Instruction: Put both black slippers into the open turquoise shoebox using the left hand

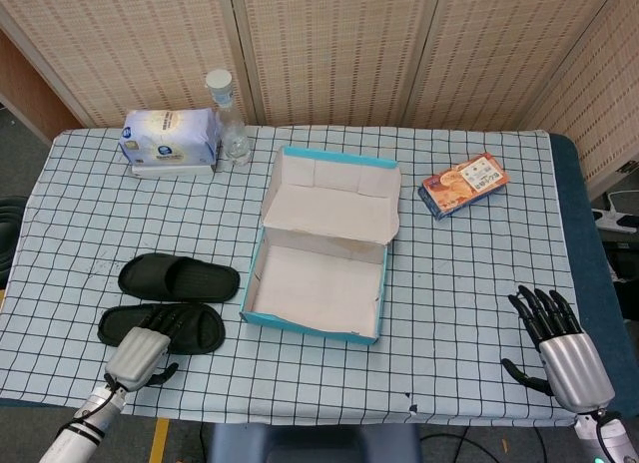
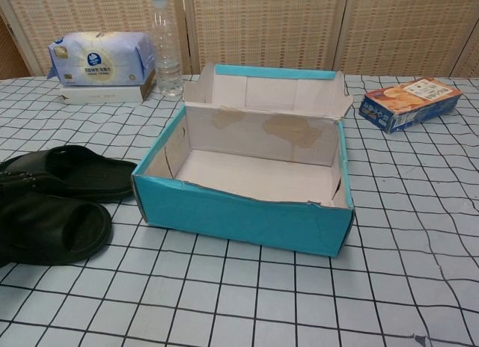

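Two black slippers lie side by side left of the open turquoise shoebox, which holds nothing. The far slipper lies untouched. My left hand reaches from the table's front edge, its dark fingers spread over the strap of the near slipper; I cannot tell whether they touch it. My right hand hovers with fingers apart at the front right, holding nothing, out of the chest view.
A tissue pack and a clear bottle stand at the back left. A snack box lies right of the shoebox's raised lid. The checked cloth covers the table.
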Motion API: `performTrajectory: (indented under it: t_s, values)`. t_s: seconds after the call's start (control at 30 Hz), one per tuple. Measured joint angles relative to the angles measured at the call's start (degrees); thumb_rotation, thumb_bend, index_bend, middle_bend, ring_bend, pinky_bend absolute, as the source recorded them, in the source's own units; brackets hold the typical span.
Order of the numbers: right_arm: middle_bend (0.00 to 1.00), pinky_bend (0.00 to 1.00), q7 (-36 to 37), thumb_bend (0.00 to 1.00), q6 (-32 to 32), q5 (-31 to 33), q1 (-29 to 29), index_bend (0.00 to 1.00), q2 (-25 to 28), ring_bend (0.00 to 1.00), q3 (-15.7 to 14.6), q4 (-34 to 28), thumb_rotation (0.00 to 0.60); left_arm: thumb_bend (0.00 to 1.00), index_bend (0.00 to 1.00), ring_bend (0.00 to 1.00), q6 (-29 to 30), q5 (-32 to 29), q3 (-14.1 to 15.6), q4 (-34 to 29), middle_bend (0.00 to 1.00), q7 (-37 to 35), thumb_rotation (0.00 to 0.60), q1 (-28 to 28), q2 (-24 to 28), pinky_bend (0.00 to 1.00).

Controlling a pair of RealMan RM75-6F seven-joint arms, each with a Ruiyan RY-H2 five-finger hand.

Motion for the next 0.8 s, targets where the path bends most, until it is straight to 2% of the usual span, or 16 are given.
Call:
performTrajectory:
  t_s: [0.4, 0.7, 0.77, 0.8]
  values:
    - [0.0, 0.0, 0.36, 0.16, 0.02, 0.39, 0.05, 0.0, 0.1, 0.0, 0.2, 0.09, 0.49, 0.33, 0.0, 0.0, -3.69, -12.2, -1.73, 1.48, 0.0, 8.94, 0.6, -3.01, -4.28, 0.1]
    - [0.0, 0.0, 0.37, 0.16, -0.35, 0.89, 0.19, 0.0, 0.19, 0.0, 0.33, 0.05, 0.49, 0.33, 0.0, 0.0, -4.16, -13.05, -1.38, 4.86, 0.0, 7.97, 0.6, -4.33, -6.86, 0.15]
    - [0.0, 0.0, 0.41, 0.16, -0.29, 0.88, 0.16, 0.0, 0.25, 0.0, 0.32, 0.04, 0.49, 0.34, 0.05, 0.03, -3.76, -12.62, -1.28, 5.81, 0.07, 7.4, 0.6, -4.35, -7.39, 0.16]
    - [0.0, 0.0, 0.41, 0.16, -0.27, 0.88, 0.15, 0.0, 0.25, 0.0, 0.32, 0.04, 0.49, 0.35, 0.1, 0.1, -3.2, -12.04, -1.22, 6.46, 0.17, 7.02, 0.6, -4.31, -7.72, 0.16]
